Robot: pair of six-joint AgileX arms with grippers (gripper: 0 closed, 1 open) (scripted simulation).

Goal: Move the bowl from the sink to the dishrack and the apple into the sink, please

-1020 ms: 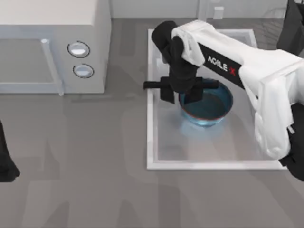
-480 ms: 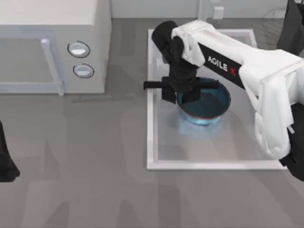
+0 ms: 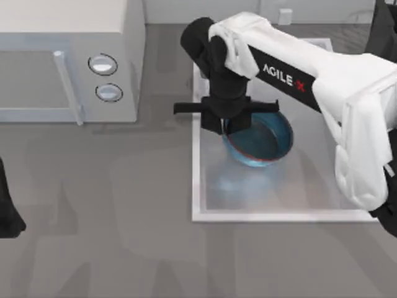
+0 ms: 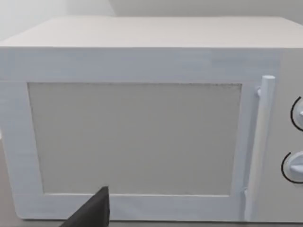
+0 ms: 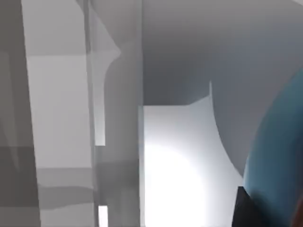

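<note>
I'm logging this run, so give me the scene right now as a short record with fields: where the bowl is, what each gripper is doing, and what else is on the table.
bowl: in the sink, toward its far left part, looks raised off the floor
right gripper: at the bowl's left rim, shut on it
left gripper: parked at the table's left edge, facing the microwave
microwave: far left of the table, door closed, two knobs
task state: bowl not yet on the dishrack
</note>
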